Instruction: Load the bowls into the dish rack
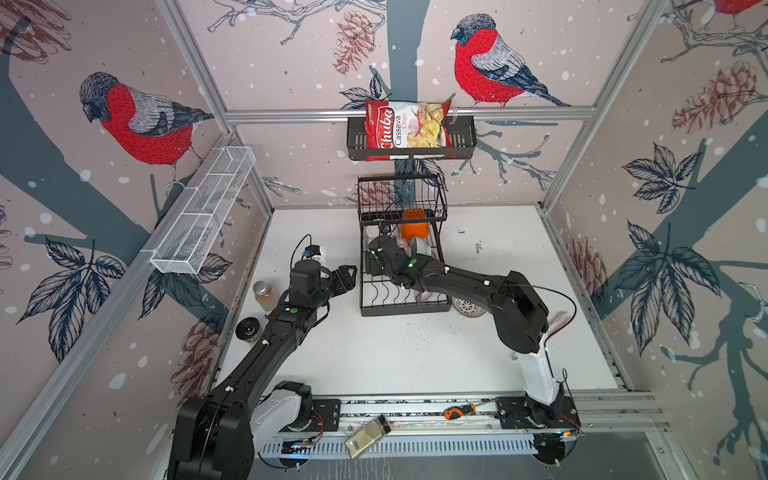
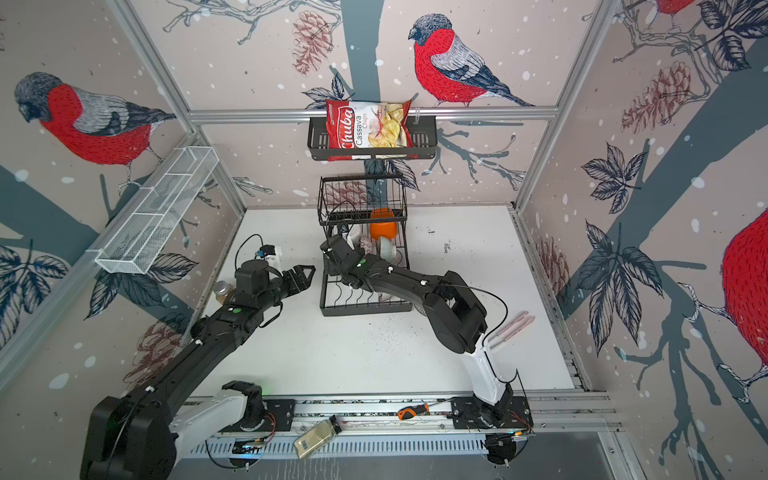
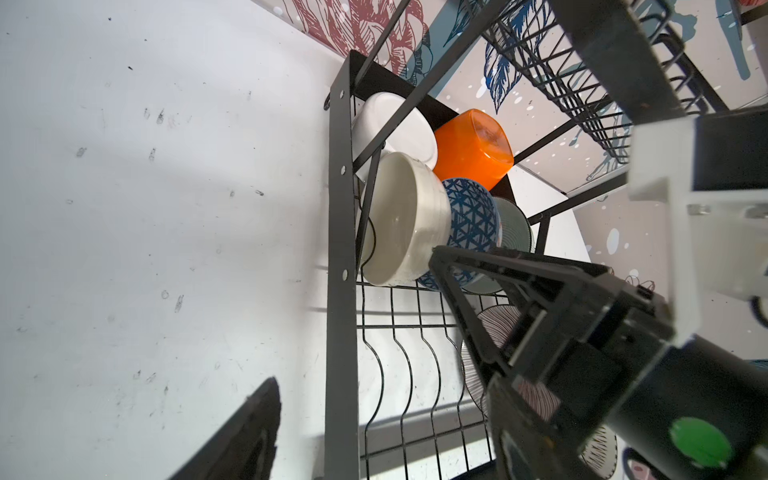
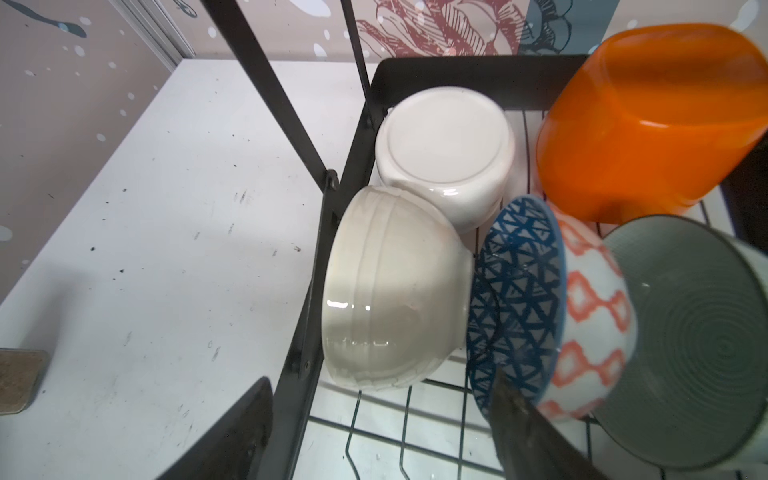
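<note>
Crowding at the back of the dish rack point(image 1: 405, 308) is the main hazard. On its lower grid, under the raised basket, a cream bowl point(image 4: 395, 291), a blue-patterned bowl point(image 4: 519, 291) with a red-patterned outside point(image 4: 590, 316) and a mint-green bowl point(image 4: 698, 332) stand on edge, leaning on one another. A white bowl point(image 4: 444, 149) and an orange bowl point(image 4: 652, 120) lie upturned behind them. The right gripper point(image 4: 380, 380) hangs low over the cream bowl with its fingers spread wide and clamped on nothing. One finger looks to be outside the rack's side bar and the other very close to the blue-patterned bowl. A sideways drift while lifting out could catch that rim and topple the leaning row. It could also push the cream bowl over the side bar onto the desk point(image 1: 374, 353). The diagonal brace beside the wrist could snag too. A black-patterned bowl point(image 1: 469, 307) sits on the desk just beside the rack, under the right forearm, so a low sweep might knock it. The left gripper point(image 1: 345, 276) hovers near the rack's side, fingers apart and empty. It is close enough that reaching in now risks the two arms meeting.
</note>
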